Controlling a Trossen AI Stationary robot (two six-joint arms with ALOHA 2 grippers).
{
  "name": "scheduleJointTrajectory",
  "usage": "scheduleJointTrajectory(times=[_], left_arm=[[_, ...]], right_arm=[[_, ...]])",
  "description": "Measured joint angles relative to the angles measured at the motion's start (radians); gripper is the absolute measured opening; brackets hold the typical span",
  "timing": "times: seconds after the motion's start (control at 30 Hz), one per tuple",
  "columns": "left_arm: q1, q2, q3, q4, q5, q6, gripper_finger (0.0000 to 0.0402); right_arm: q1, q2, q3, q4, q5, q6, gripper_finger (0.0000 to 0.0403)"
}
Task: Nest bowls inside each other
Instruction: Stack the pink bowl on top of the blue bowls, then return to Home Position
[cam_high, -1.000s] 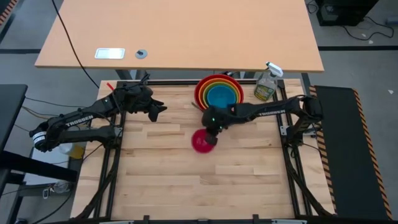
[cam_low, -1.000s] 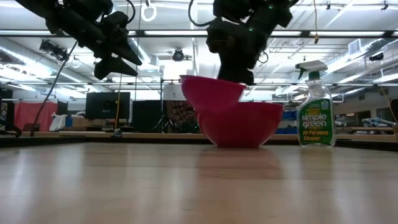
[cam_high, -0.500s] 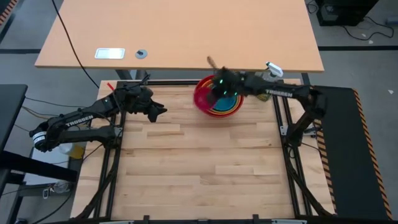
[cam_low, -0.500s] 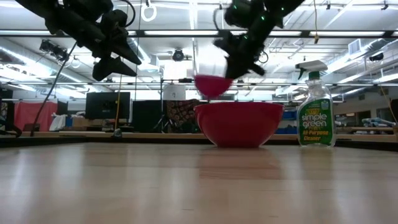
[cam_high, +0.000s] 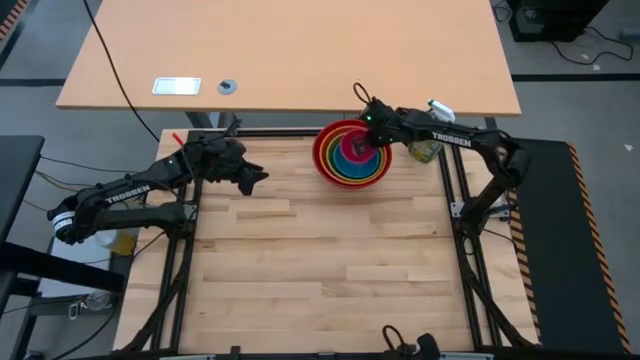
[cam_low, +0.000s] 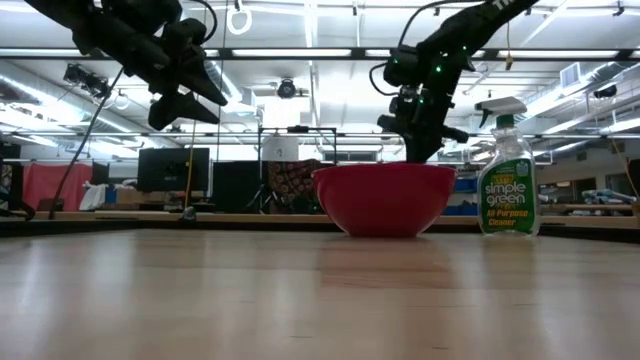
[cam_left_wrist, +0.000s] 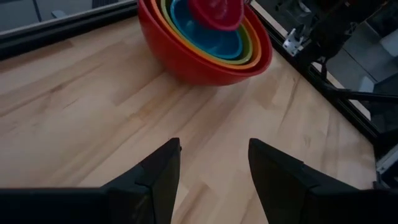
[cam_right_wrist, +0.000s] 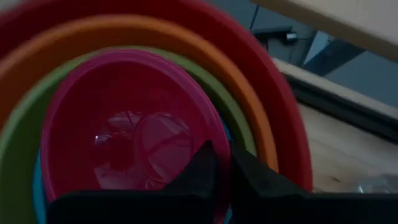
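Note:
Red (cam_high: 322, 160), orange, lime green and blue bowls stand nested at the table's far right, and the red one's base rests on the wood (cam_low: 385, 198). The pink bowl (cam_high: 354, 150) is down inside the blue bowl's hollow (cam_left_wrist: 211, 40), below the red rim in the low view. My right gripper (cam_high: 368, 143) is shut on the pink bowl and reaches into the stack from its right side. My left gripper (cam_high: 255, 178) hangs open above the table's far left, pointing toward the stack (cam_left_wrist: 214, 165). My right gripper pinches the pink bowl's rim (cam_right_wrist: 214, 140), one finger (cam_right_wrist: 199, 171) inside the bowl and the other outside. The fingers slant down from the table's right. The bowl is mouth up, a little tilted; whether its bottom rests on the blue bowl cannot be told.
A clear spray bottle (cam_high: 428, 140) with a green label stands just right of the stack, close to my right arm (cam_low: 505, 180). A larger desk (cam_high: 290, 55) lies beyond the far edge. Bare wood (cam_high: 320, 270) takes up the table's middle and near half.
My right gripper has carried the pink bowl from above the table's middle toward the far edge and down into the stack, rolling its wrist on the way. The bowl, held tilted in front of the red bowl before, now lies inside the blue one.

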Motion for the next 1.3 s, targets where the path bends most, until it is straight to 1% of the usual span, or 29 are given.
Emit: scheduleJointTrajectory(times=[0.13,0.2,0.33,0.43,0.53,0.63,0.7,0.8,0.87,0.93,1.0,1.17,1.23,1.3], left_arm=[[0.001,0.000,0.000,0.019,-0.003,0.001,0.0192],[0.001,0.000,0.000,0.028,-0.004,0.001,0.0192],[0.001,0.000,0.000,0.038,-0.017,0.002,0.0192],[0.001,0.000,0.000,0.039,-0.017,0.002,0.0192],[0.001,0.000,0.000,0.039,-0.016,0.002,0.0192],[0.001,0.000,0.000,0.039,-0.016,0.002,0.0192],[0.001,0.000,0.000,0.039,-0.016,0.000,0.0192],[0.001,0.000,0.000,0.039,-0.015,-0.006,0.0192],[0.001,0.000,0.000,0.039,-0.013,-0.010,0.0192],[0.001,0.000,0.000,0.039,-0.013,-0.010,0.0192],[0.001,0.000,0.000,0.039,-0.013,-0.014,0.0192],[0.001,0.000,0.000,0.039,-0.003,-0.032,0.0192],[0.000,0.000,0.000,0.039,0.007,-0.061,0.0192],[-0.006,-0.012,0.000,0.037,0.006,-0.071,0.0192]], right_arm=[[0.022,0.000,-0.044,0.060,0.036,-0.002,0.0031],[0.029,0.000,-0.067,0.087,0.032,-0.009,0.0031],[0.034,0.000,-0.110,0.165,-0.071,-0.044,0.0040],[0.034,0.000,-0.128,0.168,-0.109,-0.045,0.0066],[0.034,0.000,-0.131,0.160,-0.139,-0.064,0.0102],[0.032,0.001,-0.106,0.119,-0.165,-0.093,0.0135],[0.032,0.001,-0.060,0.070,-0.150,-0.112,0.0148],[0.039,0.001,0.017,-0.030,-0.046,-0.128,0.0154],[0.045,0.001,0.069,-0.070,0.000,-0.155,0.0153],[0.049,0.001,0.111,-0.083,0.000,-0.173,0.0153],[0.050,0.001,0.136,-0.096,-0.036,-0.167,0.0153],[0.067,0.001,0.142,-0.042,-0.187,-0.142,0.0153],[0.093,-0.002,0.131,0.009,-0.214,-0.140,0.0153],[0.118,-0.017,0.102,0.068,-0.219,-0.132,0.0153]])
